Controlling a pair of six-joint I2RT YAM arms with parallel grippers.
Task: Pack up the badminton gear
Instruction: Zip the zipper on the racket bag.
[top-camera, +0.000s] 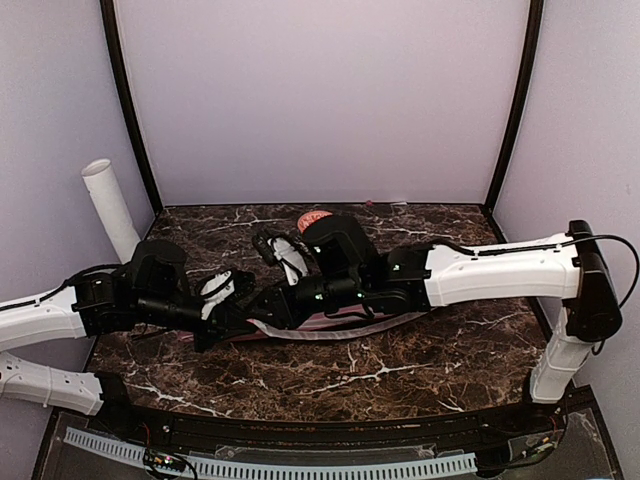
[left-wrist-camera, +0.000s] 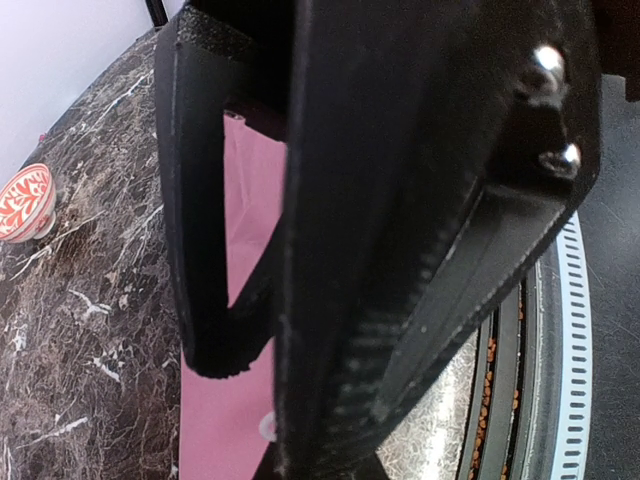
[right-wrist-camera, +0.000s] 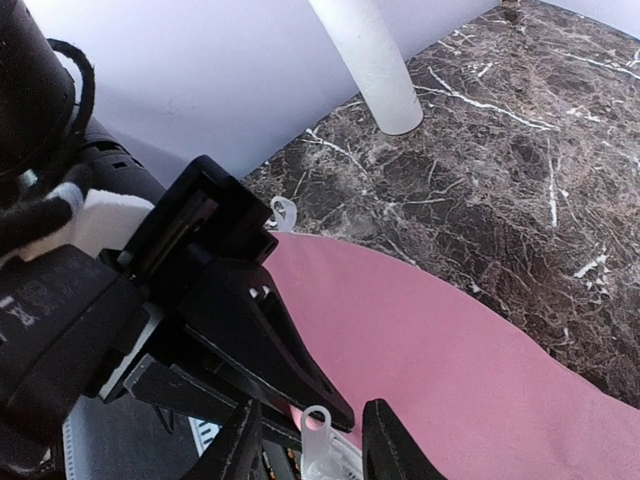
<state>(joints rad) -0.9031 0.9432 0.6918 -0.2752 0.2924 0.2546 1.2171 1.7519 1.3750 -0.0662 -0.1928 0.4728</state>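
Cover (right-wrist-camera: 450, 350) on table (right-wrist-camera: 520, 150), tube (right-wrist-camera: 370, 60) back left

One long white tube (top-camera: 110, 205) is counted at ten o'clock on the worktop (top-camera: 450, 360). One small patterned bowl (top-camera: 313, 220) is counted at twelve o'clock and one pink racket cover (right-wrist-camera: 450, 350) at the centre. Two small white loops (right-wrist-camera: 283, 212), seemingly zipper pulls, are counted along its edge.
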